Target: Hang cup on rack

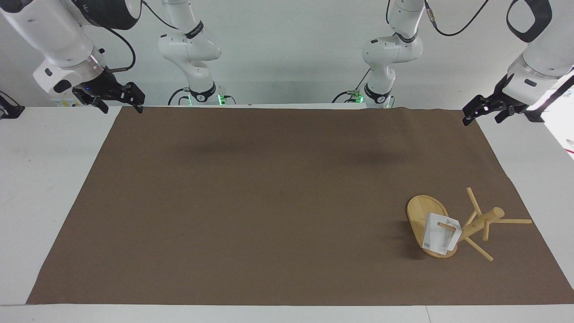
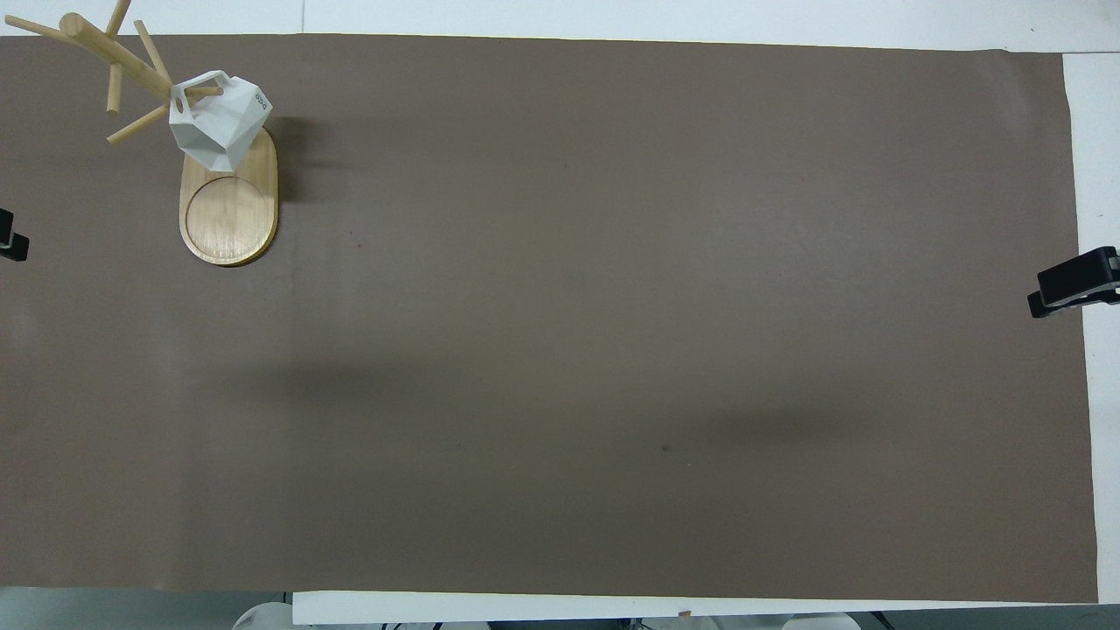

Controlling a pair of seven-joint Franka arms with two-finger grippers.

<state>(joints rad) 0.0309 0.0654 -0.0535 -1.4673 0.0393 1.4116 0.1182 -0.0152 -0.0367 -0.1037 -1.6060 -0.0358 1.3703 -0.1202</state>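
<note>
The bamboo rack (image 1: 426,214) stands on the brown mat at the left arm's end of the table, its post (image 1: 482,222) carrying several thin pegs. It also shows in the overhead view (image 2: 229,210). The white faceted cup (image 1: 437,235) hangs by its handle on a peg over the oval base, and shows from above too (image 2: 219,122). Nothing holds it. My left gripper (image 1: 483,119) is open and empty, raised over the mat's corner by its own base, well apart from the rack. My right gripper (image 1: 121,109) is open and empty, waiting over the mat's corner at its end.
The brown mat (image 1: 269,202) covers most of the white table (image 1: 45,179). Only the gripper tips show at the overhead view's edges: the left gripper (image 2: 9,245) and the right gripper (image 2: 1072,284).
</note>
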